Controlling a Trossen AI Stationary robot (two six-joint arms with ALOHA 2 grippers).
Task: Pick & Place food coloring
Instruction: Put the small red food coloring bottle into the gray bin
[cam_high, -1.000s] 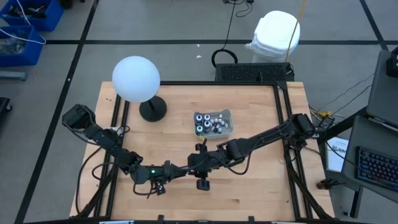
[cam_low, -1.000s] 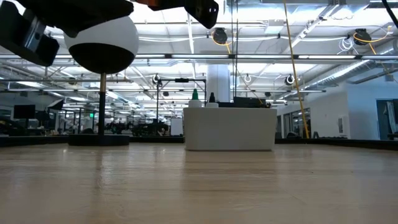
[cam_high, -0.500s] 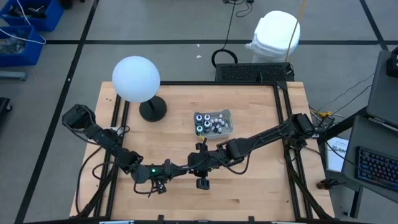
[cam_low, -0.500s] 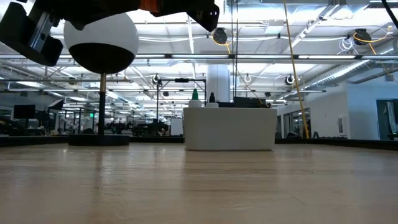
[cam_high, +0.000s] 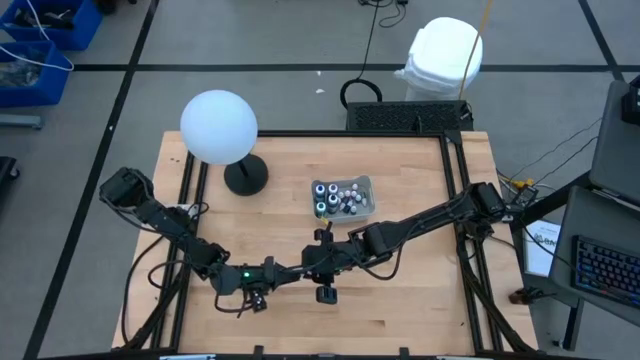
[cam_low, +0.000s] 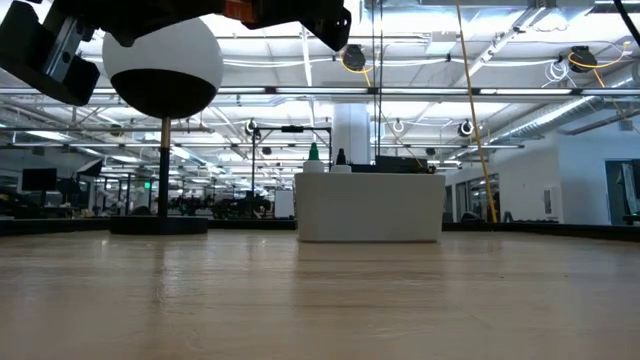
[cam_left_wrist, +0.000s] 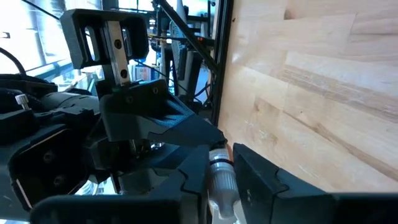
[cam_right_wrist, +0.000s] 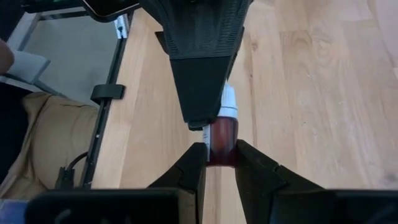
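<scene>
A small food coloring bottle, dark red body (cam_right_wrist: 224, 138) and white cap (cam_right_wrist: 229, 102), hangs above the table's near middle between my two grippers. My right gripper (cam_right_wrist: 222, 157) (cam_high: 310, 267) is shut on its body. My left gripper (cam_left_wrist: 221, 182) (cam_high: 288, 272) meets it from the other side and is shut on the cap. In the high view the grippers hide the bottle. More food coloring bottles stand upright in the grey tray (cam_high: 366, 187) near the table's middle, which shows as a pale box (cam_low: 368, 208) in the low view. My left gripper pinches the bottle's white ribbed cap (cam_left_wrist: 219, 169) between its two fingers. It comes about level from the table's left, facing my right gripper. The bottle is clear of the table. My right gripper pinches the bottle's dark red body at its bottom end (cam_right_wrist: 222, 152) between its two fingers (cam_right_wrist: 194, 163). It comes slanting down from the table's right. The bottle points forward out of the fingers, cap end away, lifted clear of the wood.
A lamp with a white globe (cam_high: 218, 126) and a black round base (cam_high: 245, 177) stands at the table's far left. Black rails (cam_high: 187, 190) run along the table's left and right edges. Bare wood lies in front of and right of the tray.
In the low view a dark block of a gripper at the top left has slid a little inward and up. Both arms have otherwise kept still.
</scene>
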